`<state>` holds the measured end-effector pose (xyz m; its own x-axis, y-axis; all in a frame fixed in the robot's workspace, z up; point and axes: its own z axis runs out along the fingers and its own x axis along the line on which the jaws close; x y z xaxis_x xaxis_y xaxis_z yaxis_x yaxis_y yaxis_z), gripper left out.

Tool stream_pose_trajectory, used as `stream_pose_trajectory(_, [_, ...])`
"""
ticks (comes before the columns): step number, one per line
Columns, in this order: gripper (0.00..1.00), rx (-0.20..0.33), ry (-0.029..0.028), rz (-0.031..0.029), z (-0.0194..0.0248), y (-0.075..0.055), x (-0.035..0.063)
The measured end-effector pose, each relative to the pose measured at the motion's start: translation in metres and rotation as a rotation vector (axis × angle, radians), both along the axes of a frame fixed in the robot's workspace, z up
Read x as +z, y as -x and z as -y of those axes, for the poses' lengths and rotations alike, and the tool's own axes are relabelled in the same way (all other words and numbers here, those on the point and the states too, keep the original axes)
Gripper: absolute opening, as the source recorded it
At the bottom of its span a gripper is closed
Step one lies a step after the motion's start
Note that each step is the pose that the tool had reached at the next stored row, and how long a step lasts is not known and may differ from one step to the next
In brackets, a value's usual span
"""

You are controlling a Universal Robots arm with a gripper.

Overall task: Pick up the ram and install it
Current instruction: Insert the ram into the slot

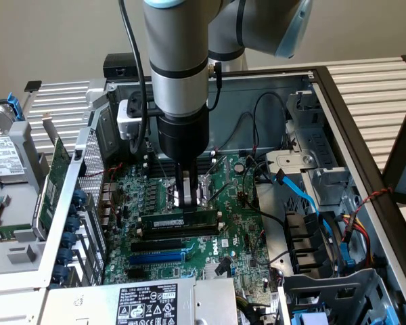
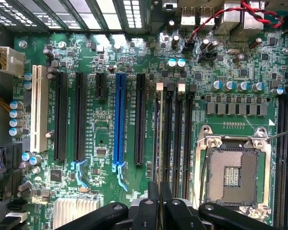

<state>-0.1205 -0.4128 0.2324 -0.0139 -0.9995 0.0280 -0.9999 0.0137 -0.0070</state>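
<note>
The ram (image 1: 179,220), a narrow green stick with a white label, stands on edge in the line of the black memory slots (image 1: 169,242) on the motherboard (image 1: 240,233). My gripper (image 1: 187,205) comes straight down on its top edge, shut on the ram. In the wrist view the ram (image 2: 159,139) shows edge-on as a thin line running along the first memory slot, next to the other black memory slots (image 2: 181,139). It passes between the black fingertips (image 2: 152,203) of my gripper (image 2: 159,203), which are pressed close together on it.
A long blue slot (image 2: 119,120) and the open CPU socket (image 2: 233,175) flank the memory slots. A green expansion card (image 1: 54,183) leans at the case's left wall. Blue cables (image 1: 301,193) and a drive cage crowd the exterior view's right. The power supply (image 1: 145,305) is in front.
</note>
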Motion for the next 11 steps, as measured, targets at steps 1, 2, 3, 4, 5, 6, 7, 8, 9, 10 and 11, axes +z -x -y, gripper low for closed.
stream_pose_trajectory(1, [0.13,0.0,0.0,0.0001,0.0,0.0,-0.0001])
stream_pose_trajectory(2, [0.13,0.0,0.0001,0.0,0.0,0.0,-0.0002])
stream_pose_trajectory(3, [0.13,0.0,0.0001,0.0001,0.0,0.0,-0.0004])
stream_pose_trajectory(4, [0.13,0.0,0.0001,0.0002,0.0,0.0,-0.0007])
stream_pose_trajectory(5, [0.13,0.0,0.0,0.0002,-0.0001,0.0,-0.001])
stream_pose_trajectory(6, [0.13,0.0,0.0,0.0001,-0.0004,0.0,-0.0013])
stream_pose_trajectory(7, [0.13,0.0,0.0002,0.0001,-0.0007,0.0001,-0.0014])
stream_pose_trajectory(8, [0.13,0.0,0.0002,0.0,-0.0012,0.0001,-0.0015])
stream_pose_trajectory(9, [0.13,0.0,0.0001,0.0001,-0.0014,0.0,-0.0017])
stream_pose_trajectory(10, [0.13,0.0,0.0002,0.0,-0.0013,0.0,-0.0018])
stream_pose_trajectory(11, [0.13,0.0,0.0003,0.0,-0.0013,0.0,-0.0018])
